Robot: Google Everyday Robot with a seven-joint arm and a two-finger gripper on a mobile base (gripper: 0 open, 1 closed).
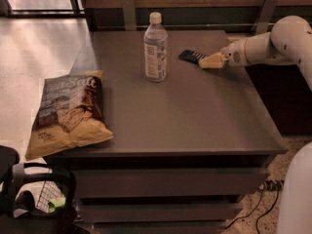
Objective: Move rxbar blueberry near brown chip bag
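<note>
Camera view: the gripper reaches low over the worktop. Its tip meets the rxbar blueberry, which lies flat just beyond it with its long axis roughly in line. Whether the bar is grasped cannot be told. The brown chip bag lies well apart, past the water bottle.

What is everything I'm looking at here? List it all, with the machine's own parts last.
Grey flat-topped table: one, grey, centre of view.
Clear plastic water bottle: one, white cap, upright at the table's far middle.
Small flat snack bar: one, dark blue-black wrapper, lying right of the bottle.
Large crinkly chip bag: one, brown top, yellow-tan bottom, table's near left edge.
Black basket: one, on the floor, lower left.
Dark cables: a few, on the floor, lower right.
White robot arm: one, reaching in from the right.
Gripper: one, yellowish, low over the table, at the bar's right end.
</note>
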